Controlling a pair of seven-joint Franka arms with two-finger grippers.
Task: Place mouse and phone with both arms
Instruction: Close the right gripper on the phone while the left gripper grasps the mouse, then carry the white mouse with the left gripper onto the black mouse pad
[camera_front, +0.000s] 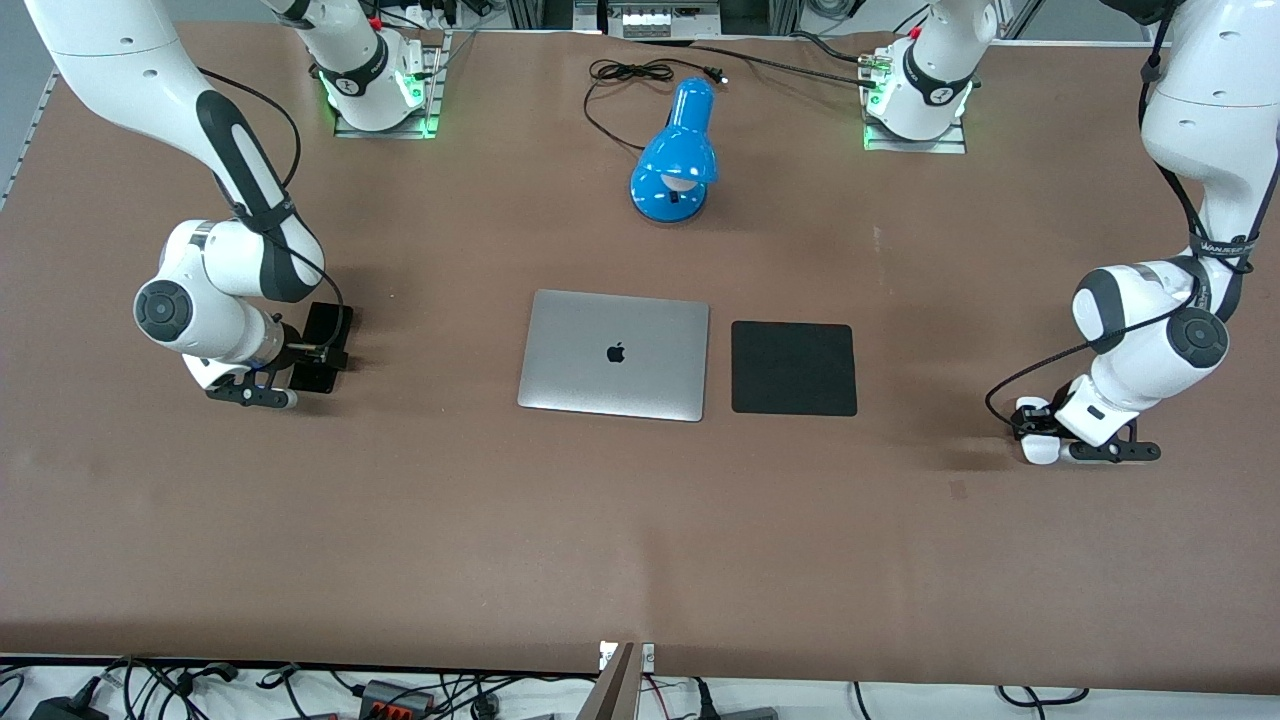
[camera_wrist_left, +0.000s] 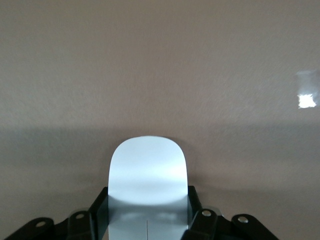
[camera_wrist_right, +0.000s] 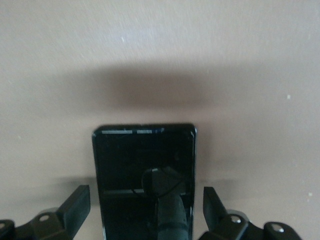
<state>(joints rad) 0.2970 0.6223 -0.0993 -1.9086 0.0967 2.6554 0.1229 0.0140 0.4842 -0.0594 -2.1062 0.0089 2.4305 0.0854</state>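
Observation:
The white mouse (camera_front: 1040, 452) lies at the left arm's end of the table, about as near the front camera as the black pad. My left gripper (camera_front: 1036, 430) is down at it, and in the left wrist view its black fingers (camera_wrist_left: 196, 202) press both sides of the mouse (camera_wrist_left: 147, 172). The black phone (camera_front: 327, 342) lies flat at the right arm's end. My right gripper (camera_front: 312, 355) is low over it. In the right wrist view the right gripper (camera_wrist_right: 146, 202) is open, with table showing between each finger (camera_wrist_right: 77, 205) and the phone (camera_wrist_right: 144, 155).
A closed silver laptop (camera_front: 613, 354) lies mid-table with a black square pad (camera_front: 793, 368) beside it, toward the left arm's end. A blue desk lamp (camera_front: 675, 160) and its cable (camera_front: 625, 75) sit farther from the front camera, between the arm bases.

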